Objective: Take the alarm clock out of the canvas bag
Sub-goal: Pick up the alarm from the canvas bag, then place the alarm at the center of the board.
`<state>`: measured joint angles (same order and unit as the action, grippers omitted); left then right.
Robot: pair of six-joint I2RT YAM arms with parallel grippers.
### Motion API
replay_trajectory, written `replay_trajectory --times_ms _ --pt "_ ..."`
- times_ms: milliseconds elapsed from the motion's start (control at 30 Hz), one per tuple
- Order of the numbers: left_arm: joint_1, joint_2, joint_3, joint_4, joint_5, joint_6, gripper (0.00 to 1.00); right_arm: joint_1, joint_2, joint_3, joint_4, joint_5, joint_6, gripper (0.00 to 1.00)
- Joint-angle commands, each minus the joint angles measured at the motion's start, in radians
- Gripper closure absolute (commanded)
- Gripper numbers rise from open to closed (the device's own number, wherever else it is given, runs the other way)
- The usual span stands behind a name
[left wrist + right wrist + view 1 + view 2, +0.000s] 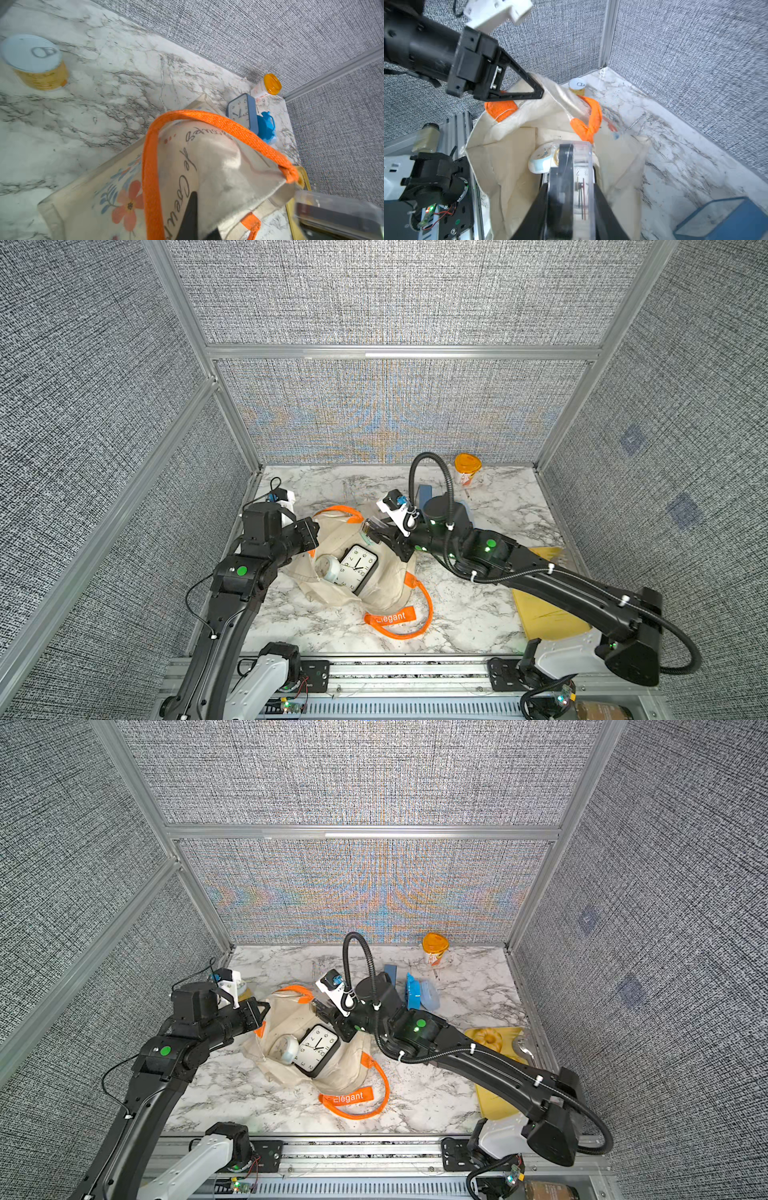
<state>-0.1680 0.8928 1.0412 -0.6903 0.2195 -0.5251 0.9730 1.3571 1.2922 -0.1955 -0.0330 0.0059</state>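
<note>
In both top views the white marbled worktop (457,614) is looked down on steeply, from afar, from high above the robot's base edge, facing the grey woven back wall (395,406). The left wrist view is set close against the outside of the cream canvas bag with orange straps (218,166), aimed across the worktop at the far right corner. The right wrist view is held close over the bag's open mouth, aimed into it and at the far left corner. The yellow tin with a pull-ring lid (35,62) is shared by both wrist views; the bag by all four.
</note>
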Motion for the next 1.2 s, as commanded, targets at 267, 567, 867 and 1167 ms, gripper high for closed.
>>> replay_trajectory --times_ms 267,567,867,1167 --pt "0.060 -0.040 0.019 -0.078 -0.226 -0.062 0.99 -0.124 -0.044 -0.046 -0.060 0.213 0.121 0.70" --pt "0.063 -0.047 0.040 -0.095 -0.244 -0.037 0.99 -0.235 0.173 -0.004 0.054 0.272 0.160 0.69" --pt "0.066 -0.059 -0.054 0.014 -0.124 -0.060 0.98 -0.256 0.432 0.112 0.092 0.368 0.283 0.67" --pt "0.067 -0.063 -0.137 0.119 -0.009 -0.069 0.98 -0.260 0.645 0.203 0.149 0.438 0.389 0.67"
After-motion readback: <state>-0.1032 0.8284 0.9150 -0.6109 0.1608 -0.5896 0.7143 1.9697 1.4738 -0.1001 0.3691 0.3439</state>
